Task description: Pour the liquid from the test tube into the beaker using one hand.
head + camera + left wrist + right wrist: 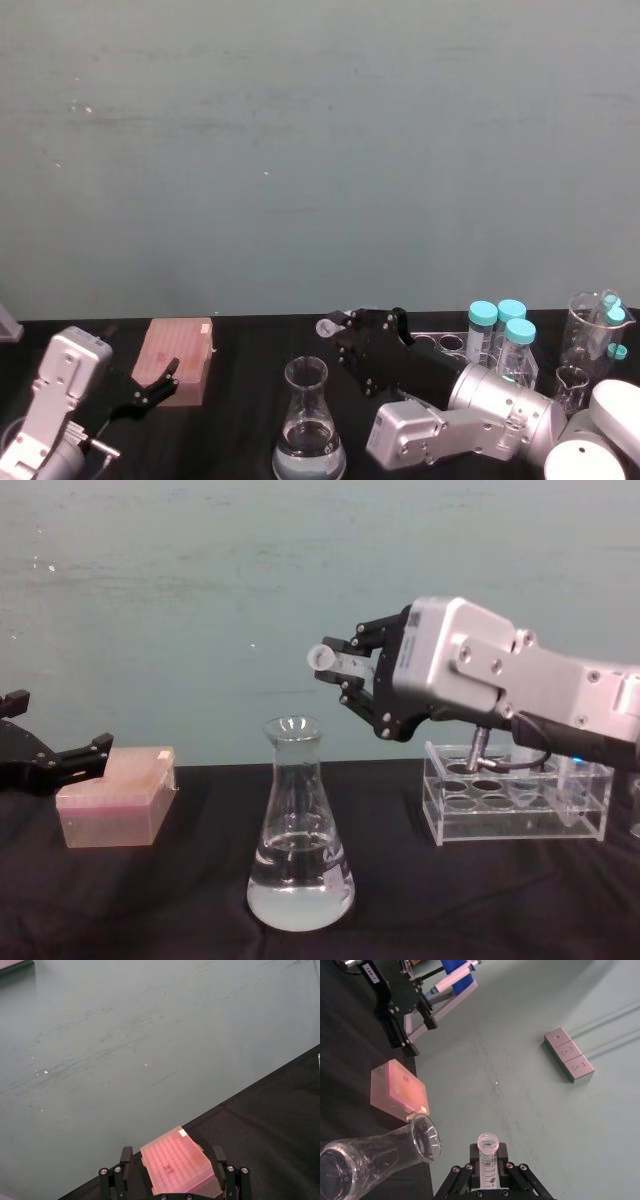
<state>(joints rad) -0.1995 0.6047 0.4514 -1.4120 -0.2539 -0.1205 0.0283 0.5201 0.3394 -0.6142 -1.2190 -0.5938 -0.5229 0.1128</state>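
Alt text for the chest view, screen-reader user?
The right gripper holds a small clear test tube tipped near-horizontal, mouth near the top of a tall clear glass conical flask holding clear liquid. The left gripper rests by a pink box.

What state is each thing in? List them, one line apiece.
test tube: tipped nearly flat, open mouth toward the flask.
flask: upright, open, clear liquid in its base.
right gripper: shut on the test tube, above the flask's rim.
left gripper: open, beside the pink box.
pink box: lid closed.
capped tubes: upright in the rack.
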